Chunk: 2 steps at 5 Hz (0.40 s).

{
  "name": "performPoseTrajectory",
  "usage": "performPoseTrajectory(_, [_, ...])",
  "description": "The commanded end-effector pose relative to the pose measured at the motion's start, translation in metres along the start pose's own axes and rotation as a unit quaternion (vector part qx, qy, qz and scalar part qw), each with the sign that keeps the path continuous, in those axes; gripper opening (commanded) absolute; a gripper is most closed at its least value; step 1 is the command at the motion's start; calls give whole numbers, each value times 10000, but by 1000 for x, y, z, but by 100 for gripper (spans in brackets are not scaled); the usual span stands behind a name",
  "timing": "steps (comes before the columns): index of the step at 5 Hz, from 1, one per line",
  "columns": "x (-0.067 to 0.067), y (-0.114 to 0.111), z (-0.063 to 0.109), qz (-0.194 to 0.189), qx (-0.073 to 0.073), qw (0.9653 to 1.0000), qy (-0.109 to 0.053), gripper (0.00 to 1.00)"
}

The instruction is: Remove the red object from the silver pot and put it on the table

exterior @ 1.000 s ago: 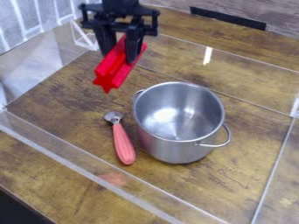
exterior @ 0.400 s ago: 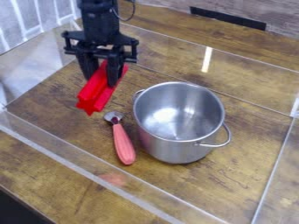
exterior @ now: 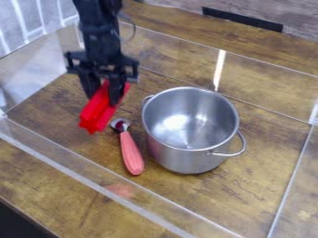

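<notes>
The red object (exterior: 97,110) is a bright red blocky piece hanging at a tilt from my gripper (exterior: 106,90), whose dark fingers are shut on its upper end. Its lower end sits low over the brown wood-grain table (exterior: 50,158), left of the silver pot (exterior: 189,127). Whether it touches the tabletop I cannot tell. The pot is round and shiny, stands upright at centre right, and is empty inside. My arm reaches straight down from the top of the view.
A metal spoon with a salmon handle (exterior: 128,149) lies on the table against the pot's left side, just right of the red piece. Clear acrylic walls (exterior: 74,191) run along the table's edges, near the front left.
My gripper has come down and to the left with the red object, from high above the table to just over it beside the spoon. Pot and spoon have not moved.
</notes>
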State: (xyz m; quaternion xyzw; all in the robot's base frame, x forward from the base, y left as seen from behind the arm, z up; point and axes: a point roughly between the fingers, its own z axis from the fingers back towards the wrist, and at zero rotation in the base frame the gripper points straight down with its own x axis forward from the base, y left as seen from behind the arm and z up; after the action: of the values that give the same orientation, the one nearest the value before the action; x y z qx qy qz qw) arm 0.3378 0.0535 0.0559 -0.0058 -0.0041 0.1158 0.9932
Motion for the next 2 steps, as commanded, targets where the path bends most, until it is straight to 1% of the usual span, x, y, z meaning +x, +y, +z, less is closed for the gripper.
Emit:
performPoseTrajectory(1, [12,10,6,-56,-78,9996,-249,0])
performPoseTrajectory(2, [18,13,-2,-186,-125,9996,-163,100])
